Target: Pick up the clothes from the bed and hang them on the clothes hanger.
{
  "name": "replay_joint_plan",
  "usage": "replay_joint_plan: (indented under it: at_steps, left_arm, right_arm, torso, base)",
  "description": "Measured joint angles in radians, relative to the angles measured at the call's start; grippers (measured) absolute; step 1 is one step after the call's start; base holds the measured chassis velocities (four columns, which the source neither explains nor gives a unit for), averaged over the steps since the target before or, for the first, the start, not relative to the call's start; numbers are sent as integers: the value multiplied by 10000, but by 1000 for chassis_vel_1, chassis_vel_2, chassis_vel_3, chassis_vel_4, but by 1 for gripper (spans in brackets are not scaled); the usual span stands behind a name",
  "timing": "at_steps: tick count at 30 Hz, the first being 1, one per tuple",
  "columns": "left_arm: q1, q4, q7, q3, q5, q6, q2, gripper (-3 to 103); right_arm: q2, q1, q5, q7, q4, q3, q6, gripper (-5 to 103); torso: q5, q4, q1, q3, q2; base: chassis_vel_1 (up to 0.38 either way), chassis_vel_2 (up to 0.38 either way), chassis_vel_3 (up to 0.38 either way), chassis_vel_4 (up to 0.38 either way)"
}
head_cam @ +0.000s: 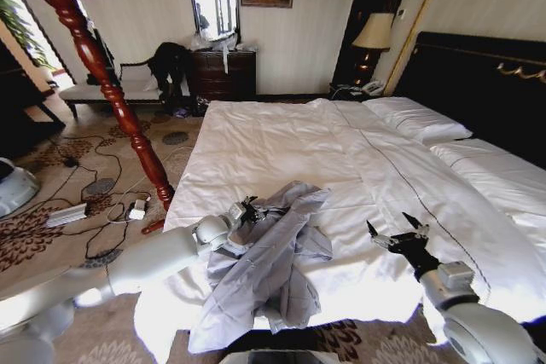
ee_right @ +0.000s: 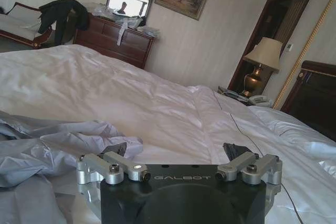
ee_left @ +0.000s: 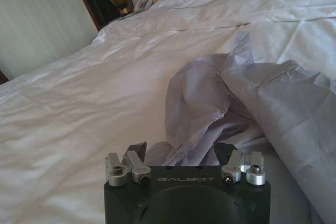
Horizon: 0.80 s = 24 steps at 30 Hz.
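Observation:
The clothes, a crumpled light grey-blue shirt (head_cam: 273, 262), lie on the bed (head_cam: 281, 142) at its front edge, partly hanging over it. My left gripper (head_cam: 247, 209) is at the shirt's upper left part. In the left wrist view this gripper (ee_left: 181, 153) is open, with a fold of the shirt (ee_left: 210, 93) between its fingertips. My right gripper (head_cam: 399, 236) hovers open just above the white duvet, a little to the right of the shirt. The right wrist view shows it (ee_right: 177, 149) with the shirt (ee_right: 47, 150) off to one side. The clothes hanger is the coat stand left of the bed.
A dark red turned-wood coat stand (head_cam: 111, 83) rises left of the bed. Cables and a power strip (head_cam: 68, 213) lie on the carpet there. Pillows (head_cam: 418, 117) and a dark headboard (head_cam: 478, 83) are at the right. A dresser (head_cam: 222, 74) and a black garment (head_cam: 169, 61) stand by the far wall.

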Motion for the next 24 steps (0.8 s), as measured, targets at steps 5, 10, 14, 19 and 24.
replay_joint_plan:
  at_steps: [5,10,14,19,24]
  left_arm:
    - [14,368,-132,33,151,52,-332,64]
    - [31,532,-158,94,207,152,-425,55]
    - [144,628,-175,100,381,164,-436,43]
    - [191,642,-177,73,427,151,-374,22]
    - [280,604,-212,31,429,128,-305,6]
  right_arm:
    - [-99,47,22,0,2,2,-10,100]
    - [-442,54,211,20,-53,305,-28,100]
    - [-580,116,372,54,-55,455,-71,100]
    - [-571,124,393,65,-55,406,-98,100]
    - [-538,172,377,65,-63,341,-100,100]
  torso:
    - [1,-2,0,0,0]
    - [1,-1,0,0,0]
    - [0,0,0,0,0]
    - [0,-1,0,0,0]
    - [0,-1,0,0,0]
  base:
    - [0,0,0,0]
    - [0,0,0,0]
    - [0,0,0,0]
    - [0,0,0,0]
    - [0,0,0,0]
